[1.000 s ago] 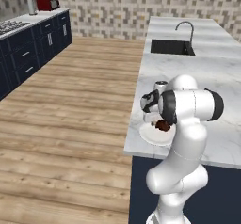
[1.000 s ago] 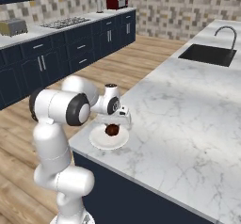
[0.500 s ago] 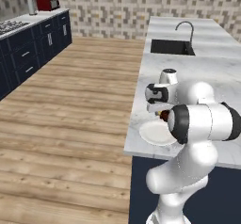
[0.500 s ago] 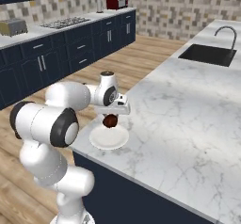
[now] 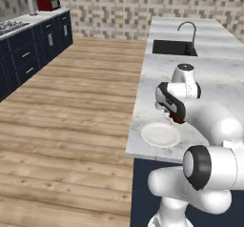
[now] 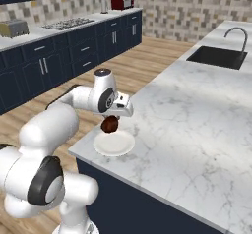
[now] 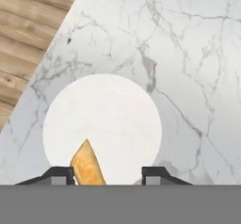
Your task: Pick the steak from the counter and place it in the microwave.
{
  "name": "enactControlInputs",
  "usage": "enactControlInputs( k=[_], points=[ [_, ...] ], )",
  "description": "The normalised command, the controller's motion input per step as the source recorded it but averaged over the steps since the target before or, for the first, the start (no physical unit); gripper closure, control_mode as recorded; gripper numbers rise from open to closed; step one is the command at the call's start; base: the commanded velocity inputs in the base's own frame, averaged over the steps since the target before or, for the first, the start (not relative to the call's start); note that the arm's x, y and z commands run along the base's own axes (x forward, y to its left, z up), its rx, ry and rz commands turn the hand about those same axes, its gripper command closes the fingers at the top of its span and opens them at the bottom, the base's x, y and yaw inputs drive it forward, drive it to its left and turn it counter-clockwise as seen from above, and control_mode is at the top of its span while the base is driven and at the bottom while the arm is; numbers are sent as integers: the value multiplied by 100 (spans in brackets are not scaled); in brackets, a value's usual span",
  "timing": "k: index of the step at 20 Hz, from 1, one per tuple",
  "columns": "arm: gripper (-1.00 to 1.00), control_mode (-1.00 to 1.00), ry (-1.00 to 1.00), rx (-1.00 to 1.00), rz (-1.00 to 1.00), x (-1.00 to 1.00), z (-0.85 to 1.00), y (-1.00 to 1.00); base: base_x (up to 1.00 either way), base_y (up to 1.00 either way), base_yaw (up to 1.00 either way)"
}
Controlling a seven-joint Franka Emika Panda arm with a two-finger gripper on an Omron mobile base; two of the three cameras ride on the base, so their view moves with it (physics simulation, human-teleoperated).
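Right, L to R for you: far left there's the dark-blue cabinet run (image 6: 74, 56) w/ a stovetop (image 6: 69, 23) and a red appliance (image 6: 122, 2) at its far end, then wood floor (image 5: 71, 107), then the marble counter (image 6: 197, 125) w/ the sink (image 6: 216, 57) and faucet (image 6: 236, 34) at the far end. Near the counter's near-left corner you've got a round white plate (image 6: 114, 143), bare on top. The gripper (image 6: 111, 122) hangs just above it, jaws clamped on the steak (image 6: 110, 124), which is lifted clear of the plate. In hand view you see the plate (image 7: 102, 124) below and an orange-tan sliver of the steak (image 7: 87, 165) by one fingertip (image 7: 61, 173).
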Motion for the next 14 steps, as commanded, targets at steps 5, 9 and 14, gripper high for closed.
enactControlInputs(
  k=[5, 9, 14],
  points=[
    [100, -100, 2, 0, -6, -33, 58, 0, 0, 0, 0],
    [100, -100, -1, 1, -1, -6, 11, 0, 0, 0, 0],
    [100, 100, 0, 0, 0, -2, 0, 0, -13, 0, 0]
  ],
)
